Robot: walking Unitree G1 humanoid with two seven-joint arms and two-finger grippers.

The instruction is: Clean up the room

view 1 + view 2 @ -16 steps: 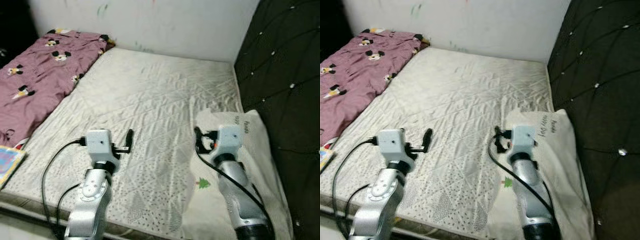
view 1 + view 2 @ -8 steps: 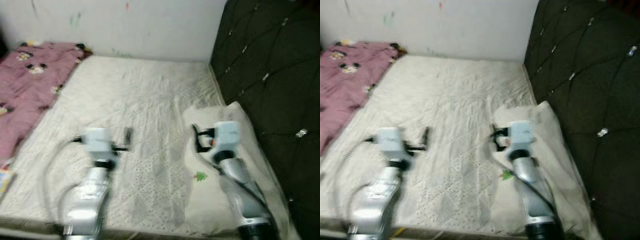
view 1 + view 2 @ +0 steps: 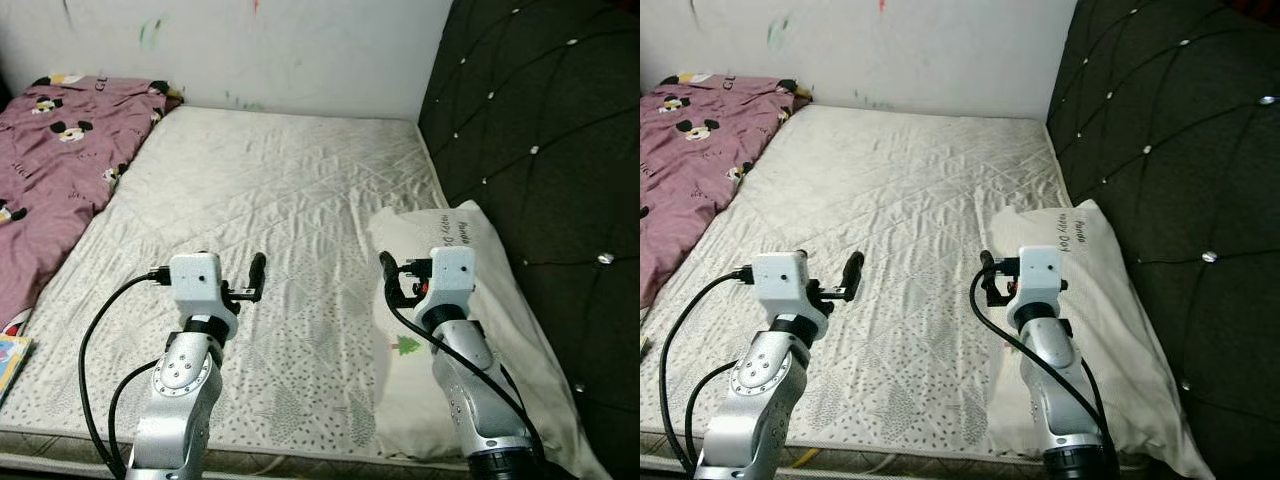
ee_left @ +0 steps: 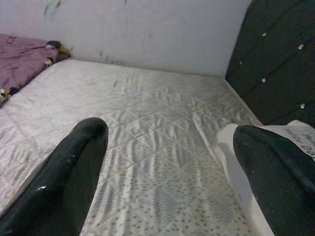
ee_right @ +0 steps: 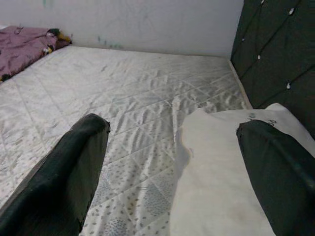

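A white quilted mattress (image 3: 280, 200) lies in front of me. A white pillow (image 3: 520, 325) with small print and a green tree mark rests on its right side, against the dark headboard. A pink blanket (image 3: 50, 160) with cartoon mouse prints covers the left side. My left gripper (image 3: 256, 275) hovers open over the mattress's near middle, holding nothing. My right gripper (image 3: 390, 282) hovers open at the pillow's left edge, also holding nothing. In the right wrist view the pillow (image 5: 231, 182) lies just ahead between the fingers (image 5: 74, 162).
A dark tufted headboard (image 3: 540, 130) rises along the right. A white wall (image 3: 300, 50) with small paint marks stands behind the bed. A colourful flat item (image 3: 8, 362) lies at the bed's left near corner. The mattress's front edge runs just below my arms.
The camera has swung to the right, so the blanket sits further left and more headboard and pillow show. Both arms have shifted a little with fingers still open.
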